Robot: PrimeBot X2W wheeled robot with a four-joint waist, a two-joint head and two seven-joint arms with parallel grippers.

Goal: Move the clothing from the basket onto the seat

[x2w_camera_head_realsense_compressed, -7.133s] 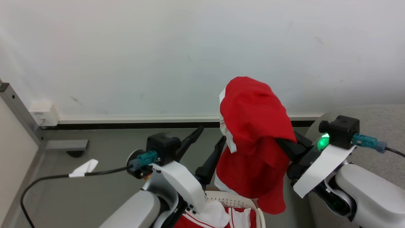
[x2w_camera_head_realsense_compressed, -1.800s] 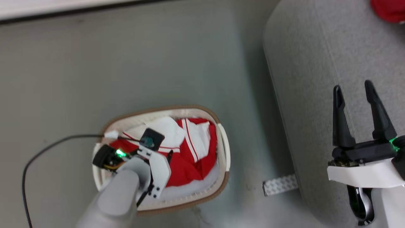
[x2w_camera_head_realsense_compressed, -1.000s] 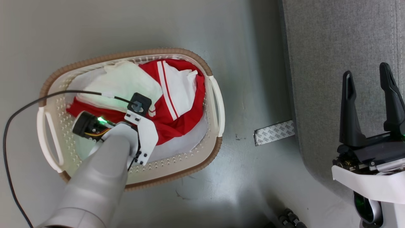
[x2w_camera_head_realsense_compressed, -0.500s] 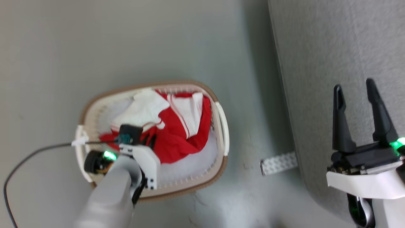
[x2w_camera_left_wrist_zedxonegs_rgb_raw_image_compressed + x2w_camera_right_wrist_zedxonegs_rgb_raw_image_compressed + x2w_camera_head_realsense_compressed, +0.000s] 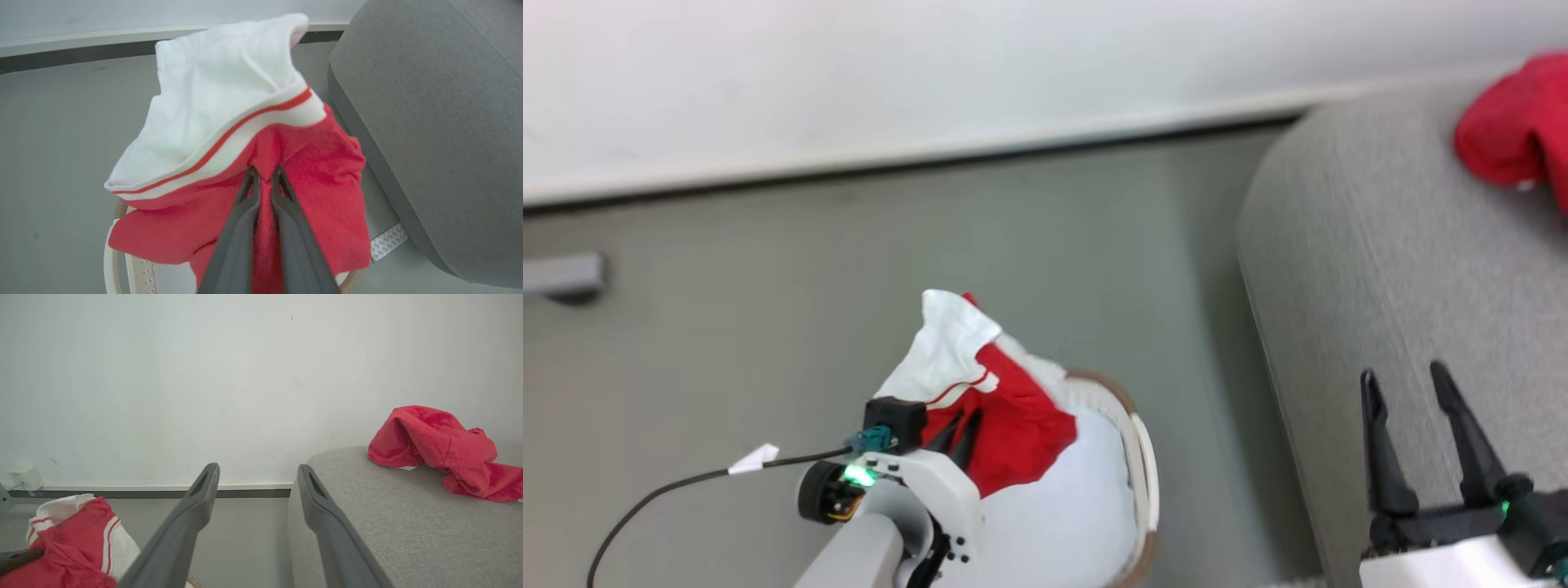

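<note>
Nearest, the basket (image 5: pixel 1145 457) stands on the grey floor (image 5: pixel 768 286) just beside the seat (image 5: pixel 1380 261), with a pale liner sheet (image 5: pixel 1062 514) showing inside it. Over it the left gripper (image 5: pixel 264 174), fingers pressed together, pinches a fold of the red-and-white garment (image 5: pixel 229 122), which hangs above the basket's rim. The right gripper (image 5: pixel 1403 372) hovers spread and empty over the seat's near edge. Farther back, a crumpled red garment (image 5: pixel 1507 139) lies on the seat close to the wall (image 5: pixel 931 65).

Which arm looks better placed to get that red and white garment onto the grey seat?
Left, likely: the left end effector is shut on the garment, held up over the basket. The right end effector is open and empty by the seat.
</note>
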